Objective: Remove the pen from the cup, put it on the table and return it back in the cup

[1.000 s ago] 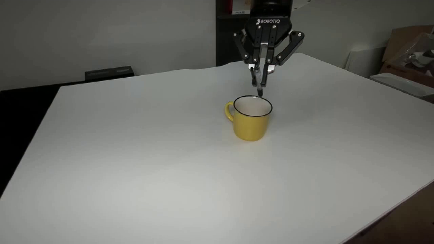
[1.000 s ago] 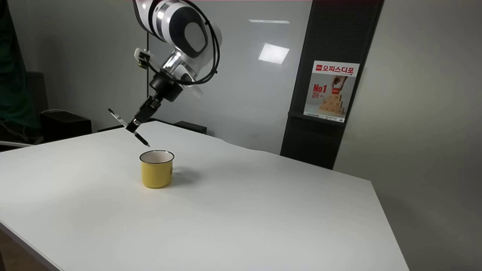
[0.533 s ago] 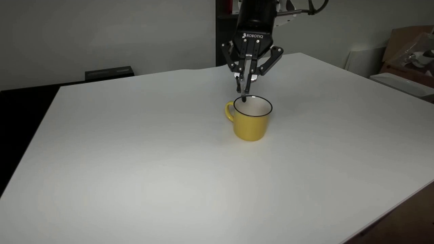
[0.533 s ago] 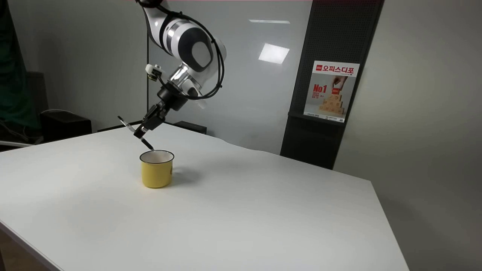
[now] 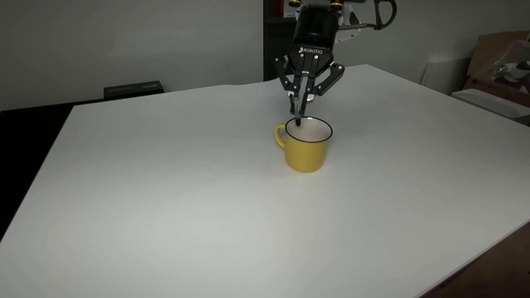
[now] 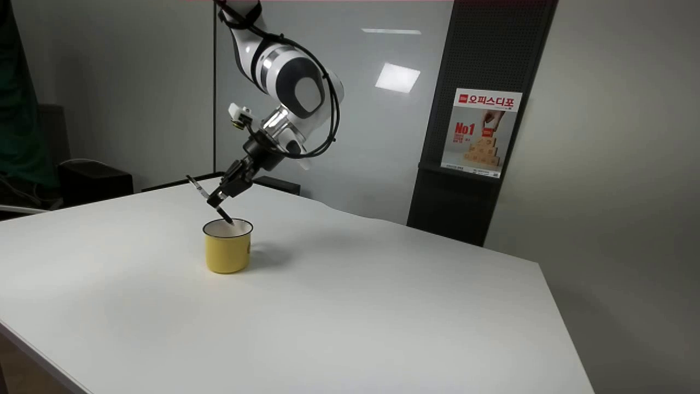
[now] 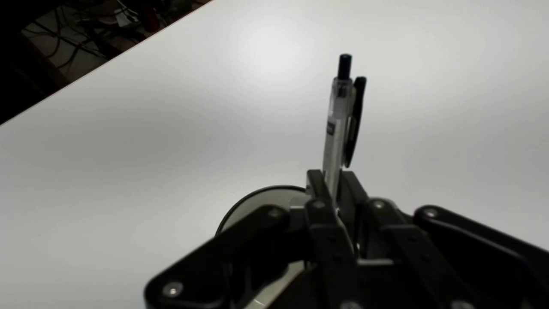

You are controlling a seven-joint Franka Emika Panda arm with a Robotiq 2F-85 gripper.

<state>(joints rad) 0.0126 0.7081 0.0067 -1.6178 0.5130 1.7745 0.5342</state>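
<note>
The yellow mug, the cup [image 5: 306, 155], stands upright on the white table [image 5: 178, 215], and it also shows in an exterior view [image 6: 227, 255]. My gripper [image 5: 297, 110] is shut on the pen [image 7: 338, 128], a clear-bodied pen with black ends. The pen is tilted, and its black lower end [image 6: 225, 215] is at the cup's opening, just inside the rim as seen. Its clip end sticks up past the fingertips [image 7: 332, 184] in the wrist view. There the cup [image 7: 268, 198] is partly hidden behind the gripper. I cannot tell whether the pen touches the rim.
A dark box [image 5: 133, 90] stands behind the table's far edge. Cardboard and a white tray [image 5: 492, 103] are beyond the table's right edge in an exterior view. A poster [image 6: 481, 134] hangs on a dark panel. Cables [image 7: 85, 38] lie past the table edge in the wrist view.
My gripper has moved down and toward the cup with the pen in it. The pen's lower end went from above the rim to the cup's opening. The cup has not moved.
</note>
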